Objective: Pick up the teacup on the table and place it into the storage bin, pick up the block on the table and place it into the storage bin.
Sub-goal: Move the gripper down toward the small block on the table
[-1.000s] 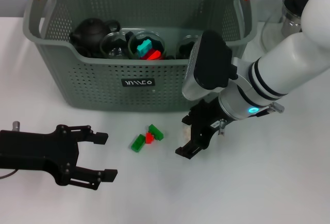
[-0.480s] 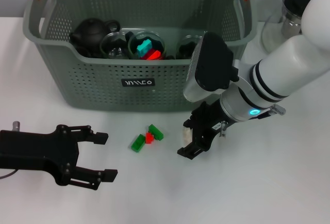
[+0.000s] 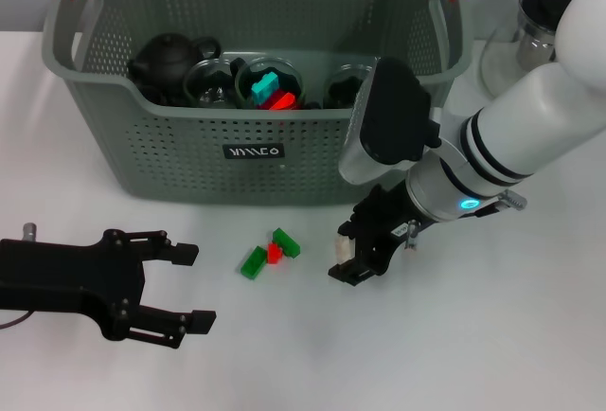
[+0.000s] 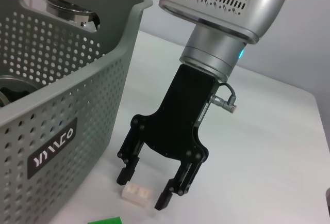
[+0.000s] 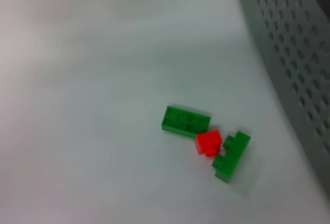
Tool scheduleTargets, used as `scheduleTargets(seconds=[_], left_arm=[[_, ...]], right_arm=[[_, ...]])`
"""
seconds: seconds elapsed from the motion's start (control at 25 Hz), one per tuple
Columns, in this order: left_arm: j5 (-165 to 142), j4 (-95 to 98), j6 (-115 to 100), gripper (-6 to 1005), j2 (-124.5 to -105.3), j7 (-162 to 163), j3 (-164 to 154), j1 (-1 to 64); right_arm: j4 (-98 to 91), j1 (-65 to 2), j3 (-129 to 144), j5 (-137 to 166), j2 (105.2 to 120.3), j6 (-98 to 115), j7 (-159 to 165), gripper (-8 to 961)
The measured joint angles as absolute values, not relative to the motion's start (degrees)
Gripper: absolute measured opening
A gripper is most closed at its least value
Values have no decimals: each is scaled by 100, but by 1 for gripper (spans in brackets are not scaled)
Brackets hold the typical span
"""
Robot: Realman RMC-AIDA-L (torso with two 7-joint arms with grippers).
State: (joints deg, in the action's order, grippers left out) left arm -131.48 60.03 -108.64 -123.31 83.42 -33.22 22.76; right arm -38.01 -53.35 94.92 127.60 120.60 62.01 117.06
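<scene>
Fingers point(image 4: 126, 173) of right gripper point(image 4: 143, 191) straddle, perhaps untouching, white block point(image 4: 136, 196).

Label carrier: large grey-green perforated plastic storage bin point(image 3: 142, 136), front wall.
Label: small black rectangular label point(image 3: 253, 151), white lettering.
Legibility: stylised characters, not readable with certainty in the head or left wrist view.
Other text: none readable.

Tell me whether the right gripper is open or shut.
Open. In the left wrist view the right gripper has its fingers spread on either side of a small white block on the table, not yet closed on it.
</scene>
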Motion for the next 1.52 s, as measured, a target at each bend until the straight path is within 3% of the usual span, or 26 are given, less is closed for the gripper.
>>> scheduleTargets(seconds=[0.12,0.24,0.44,1.52], left_arm=[[-13148,6003,-10863,917,-12331,8344,-3322,2277],[-13148,6003,-10864,917,-12331,8345,-3322,2280],[-13148,6003,-10863,917,-12328,8347,-3322,2292],[-13139,6003,-10863,917,-12322,8358,-3322,2321]], right_arm=[[-3797,-5335,9493,12757,12058,6171,11707,751],[-3793,-5335,9512,12751,12062,6134,11709,529],[-3784,-5335,9518,12752,12066,6109,11711,450],[-3772,-5341,9521,12789,12068,6127,11716,553]])
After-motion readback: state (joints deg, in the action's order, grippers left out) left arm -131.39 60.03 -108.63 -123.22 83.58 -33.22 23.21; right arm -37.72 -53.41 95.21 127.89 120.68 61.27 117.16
